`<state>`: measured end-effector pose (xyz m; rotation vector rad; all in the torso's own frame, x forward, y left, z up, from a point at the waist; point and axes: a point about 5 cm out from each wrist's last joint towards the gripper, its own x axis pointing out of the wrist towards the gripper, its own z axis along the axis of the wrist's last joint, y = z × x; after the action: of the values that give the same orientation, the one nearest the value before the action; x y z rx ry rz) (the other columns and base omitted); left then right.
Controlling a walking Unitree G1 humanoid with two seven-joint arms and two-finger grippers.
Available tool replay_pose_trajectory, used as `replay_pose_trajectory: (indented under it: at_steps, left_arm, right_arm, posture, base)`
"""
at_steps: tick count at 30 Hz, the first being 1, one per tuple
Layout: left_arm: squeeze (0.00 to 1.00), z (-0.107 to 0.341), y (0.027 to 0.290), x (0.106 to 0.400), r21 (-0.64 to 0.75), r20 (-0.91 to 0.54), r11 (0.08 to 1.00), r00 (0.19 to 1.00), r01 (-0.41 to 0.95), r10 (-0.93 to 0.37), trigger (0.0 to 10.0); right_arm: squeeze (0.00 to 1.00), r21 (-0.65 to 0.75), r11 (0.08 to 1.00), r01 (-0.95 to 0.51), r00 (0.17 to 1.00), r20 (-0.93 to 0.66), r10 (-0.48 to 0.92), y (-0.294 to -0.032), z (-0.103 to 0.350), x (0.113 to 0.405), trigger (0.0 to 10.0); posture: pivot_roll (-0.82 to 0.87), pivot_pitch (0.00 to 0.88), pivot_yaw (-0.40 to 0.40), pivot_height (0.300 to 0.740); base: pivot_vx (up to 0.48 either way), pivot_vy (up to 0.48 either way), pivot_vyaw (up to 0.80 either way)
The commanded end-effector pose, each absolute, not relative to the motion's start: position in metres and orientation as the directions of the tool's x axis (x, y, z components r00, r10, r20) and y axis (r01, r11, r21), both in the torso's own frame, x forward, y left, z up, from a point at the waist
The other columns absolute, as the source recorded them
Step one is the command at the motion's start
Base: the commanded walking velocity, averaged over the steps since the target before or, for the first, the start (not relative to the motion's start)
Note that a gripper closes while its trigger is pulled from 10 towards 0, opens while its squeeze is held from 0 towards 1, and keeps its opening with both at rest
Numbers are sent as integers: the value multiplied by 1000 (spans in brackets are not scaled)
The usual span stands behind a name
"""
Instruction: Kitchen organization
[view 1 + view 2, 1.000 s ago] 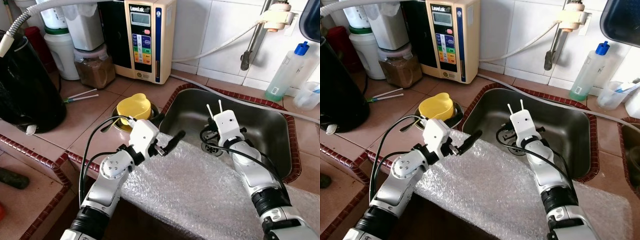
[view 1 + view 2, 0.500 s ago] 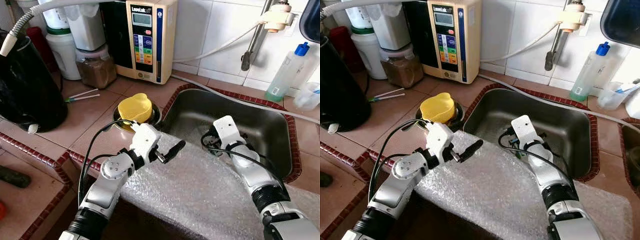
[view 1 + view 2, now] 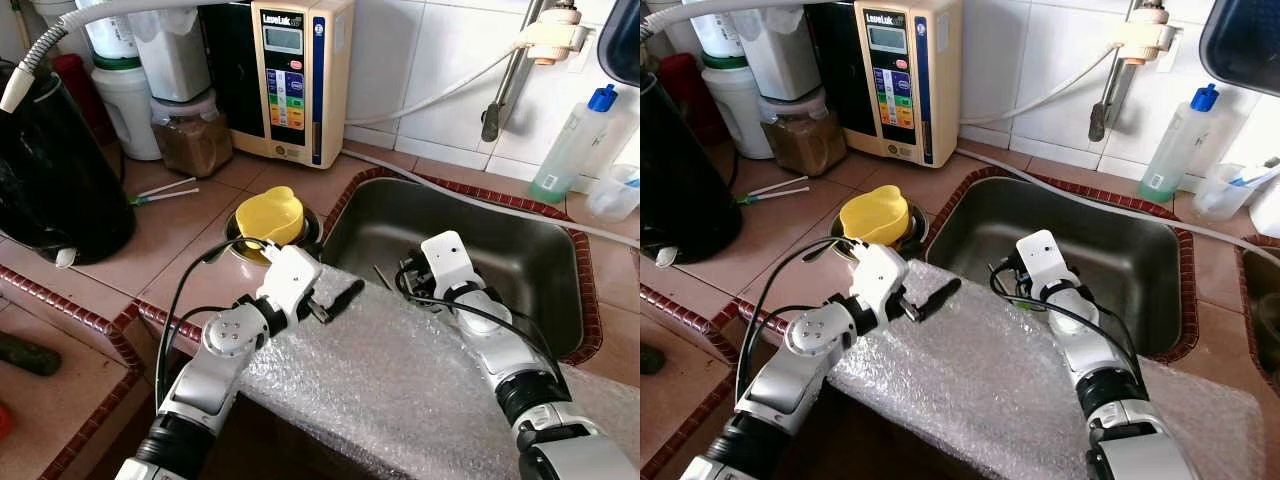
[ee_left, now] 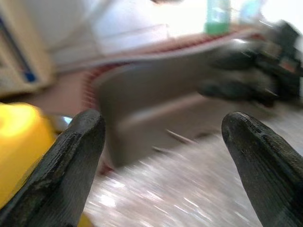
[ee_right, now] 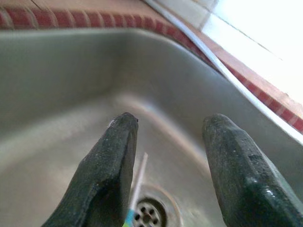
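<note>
A sheet of bubble wrap (image 3: 420,380) lies over the front rim of the steel sink (image 3: 530,255) and the counter edge. My left gripper (image 3: 338,297) hovers just above the sheet's left end, open, with nothing between its fingers (image 4: 71,156). My right gripper (image 3: 410,283) reaches down into the sink basin. In the right wrist view it (image 5: 170,125) is open above the drain (image 5: 147,215), where a thin stick (image 5: 138,176) lies. A yellow cup (image 3: 268,214) sits in a metal dish on the counter, just left of the sink.
A beige water unit (image 3: 292,75), a jar of brown powder (image 3: 190,138) and white containers stand at the back left. A black vessel (image 3: 55,170) is at far left. A green soap bottle (image 3: 572,145) stands at the back right. A hose (image 3: 470,195) runs behind the sink.
My right gripper has let go of the thin sticks it held and sunk slightly lower in the sink, shifting slightly left. My left gripper has dropped a little closer to the bubble wrap.
</note>
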<state>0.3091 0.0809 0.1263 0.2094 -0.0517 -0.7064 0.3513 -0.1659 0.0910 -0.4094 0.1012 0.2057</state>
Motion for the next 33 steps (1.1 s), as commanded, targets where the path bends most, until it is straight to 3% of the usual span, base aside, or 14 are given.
replay_pose_trajectory:
  at_steps: [1, 7, 8, 10, 17, 21, 22, 23, 26, 27, 28, 29, 30, 33]
  left_arm:
    - [1000, 133, 85, 315, 225, 10, 772, 791, 594, -611, 10000]
    - [1000, 138, 102, 329, 246, 45, 872, 893, 424, -447, 10000]
    - [1000, 136, 112, 336, 227, 26, 911, 933, 344, -359, 10000]
    - [1000, 135, 120, 340, 207, 10, 934, 954, 292, -300, 10000]
    - [1000, 150, 131, 351, 184, 76, 968, 979, 172, -188, 10000]
    - [1000, 140, 145, 360, 97, -32, 994, 998, 49, -46, 10000]
    - [349, 138, 147, 361, 61, -53, 998, 998, 34, -30, 10000]
    - [0, 137, 150, 363, 32, -69, 999, 998, 16, -14, 10000]
    - [0, 139, 151, 365, 34, -62, 999, 998, 14, -12, 10000]
    - [0, 143, 153, 368, 27, -56, 1000, 998, 12, -11, 10000]
    - [0, 143, 153, 368, 27, -56, 1000, 998, 12, -11, 10000]
    - [0, 144, 154, 371, 12, -66, 1000, 998, 10, -9, 10000]
    - [0, 144, 155, 372, -10, -79, 1000, 997, 1, -2, 10000]
    - [0, 145, 157, 376, -42, -102, 999, 995, -10, 6, 10000]
  right_arm:
    - [1000, -370, 903, -219, 976, -70, 208, -160, 104, 355, 10000]
    - [1000, -355, 881, -314, 936, 42, 350, -139, 117, 348, 10000]
    - [1000, -364, 863, -351, 910, 84, 405, -130, 122, 344, 10000]
    - [1000, -366, 856, -366, 898, 102, 428, -126, 124, 341, 10000]
    - [1000, -369, 841, -395, 881, 106, 461, -118, 121, 333, 10000]
    - [1000, -342, 832, -436, 851, 143, 505, -112, 128, 328, 10000]
    - [1000, -337, 827, -450, 841, 154, 519, -110, 130, 326, 10000]
    - [1000, -333, 816, -473, 823, 163, 544, -107, 132, 323, 10000]
    - [1000, -340, 802, -491, 808, 167, 565, -104, 134, 321, 10000]
    - [867, -358, 789, -499, 792, 181, 583, -100, 137, 317, 10000]
    - [867, -358, 789, -499, 792, 181, 583, -100, 137, 317, 10000]
    - [220, -363, 787, -498, 787, 192, 586, -99, 140, 314, 10000]
    - [0, -363, 788, -498, 786, 196, 587, -99, 141, 313, 10000]
    - [0, -363, 786, -501, 783, 198, 590, -98, 143, 311, 10000]
  posture:
    - [52, 0, 17, 740]
    - [48, 0, 19, 740]
    - [45, 0, 16, 740]
    - [43, 0, 16, 740]
    - [45, 0, 11, 740]
    - [41, 0, 12, 740]
    - [40, 0, 12, 740]
    - [38, 0, 13, 740]
    - [36, 0, 12, 740]
    - [33, 0, 11, 740]
    - [33, 0, 11, 740]
    - [30, 0, 14, 740]
    - [28, 0, 15, 740]
    - [27, 0, 17, 740]
  base:
    - [0, 0, 0]
    - [0, 0, 0]
    - [0, 0, 0]
    - [0, 0, 0]
    - [0, 0, 0]
    - [0, 0, 0]
    - [0, 0, 0]
    - [0, 0, 0]
    - [0, 0, 0]
    - [0, 0, 0]
    - [0, 0, 0]
    - [0, 0, 0]
    - [0, 0, 0]
    - [0, 0, 0]
